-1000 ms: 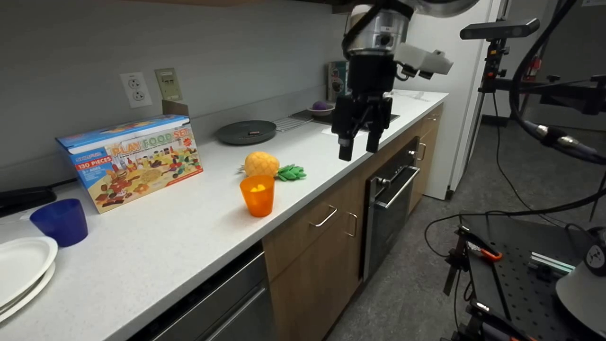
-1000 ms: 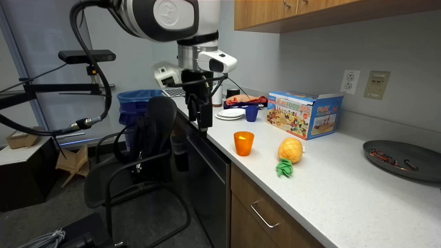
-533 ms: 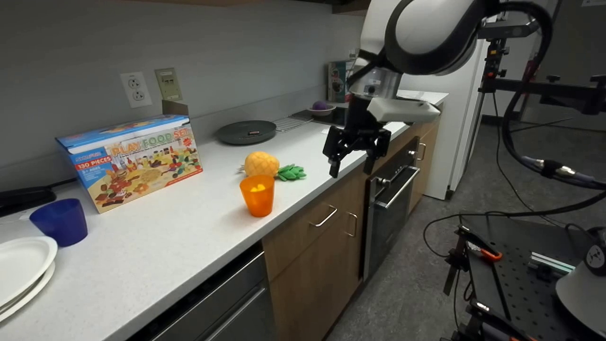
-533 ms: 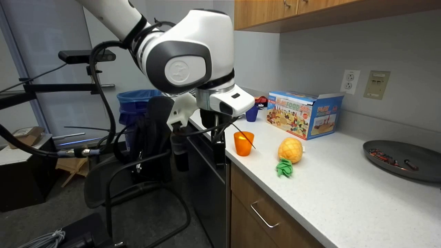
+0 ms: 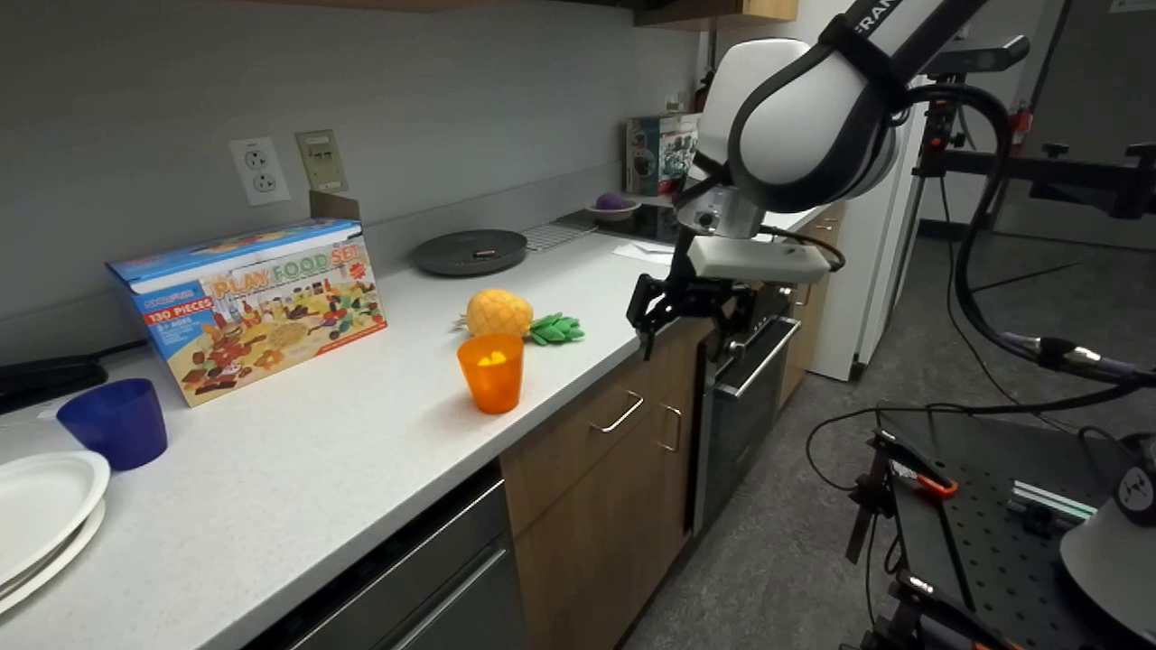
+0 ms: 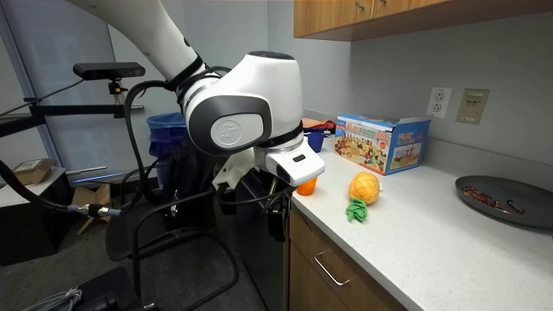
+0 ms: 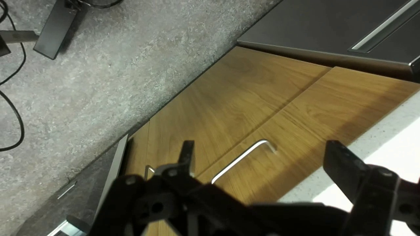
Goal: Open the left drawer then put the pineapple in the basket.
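Observation:
The left drawer is shut, with a light-brown wood front under the counter. Its slim metal bar handle also shows in an exterior view. In the wrist view the handle lies beyond and between my fingertips; one end is hidden behind a finger. My gripper is open and empty, tilted, in front of the counter edge and apart from the handle. The pineapple, yellow-orange with green leaves, lies on the counter in both exterior views. I cannot make out a basket.
An orange cup stands by the pineapple near the counter edge. A dark appliance and an oven flank the cabinet. A play food box, blue cup, plates and black pan are on the counter.
My arm has come down, and the gripper has turned and tilted beside the counter's front edge. Its fingers stay open. The drawer, pineapple and cup have not moved.

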Motion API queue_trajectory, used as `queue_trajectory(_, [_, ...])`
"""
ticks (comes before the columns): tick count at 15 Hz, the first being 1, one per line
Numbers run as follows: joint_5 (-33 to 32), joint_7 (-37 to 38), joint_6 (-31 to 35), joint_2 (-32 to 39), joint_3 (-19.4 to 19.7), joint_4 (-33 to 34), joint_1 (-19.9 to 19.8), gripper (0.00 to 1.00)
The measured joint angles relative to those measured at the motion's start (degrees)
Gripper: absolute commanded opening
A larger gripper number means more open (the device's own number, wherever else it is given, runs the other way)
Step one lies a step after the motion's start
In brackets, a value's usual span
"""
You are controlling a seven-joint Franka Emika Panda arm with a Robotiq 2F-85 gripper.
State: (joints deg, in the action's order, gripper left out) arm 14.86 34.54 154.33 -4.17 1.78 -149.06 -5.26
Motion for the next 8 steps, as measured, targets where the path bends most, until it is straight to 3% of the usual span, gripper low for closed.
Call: queue_trajectory(8, [0.27, 0.49, 0.24, 1.41, 0.17, 0.00, 0.00, 1.00])
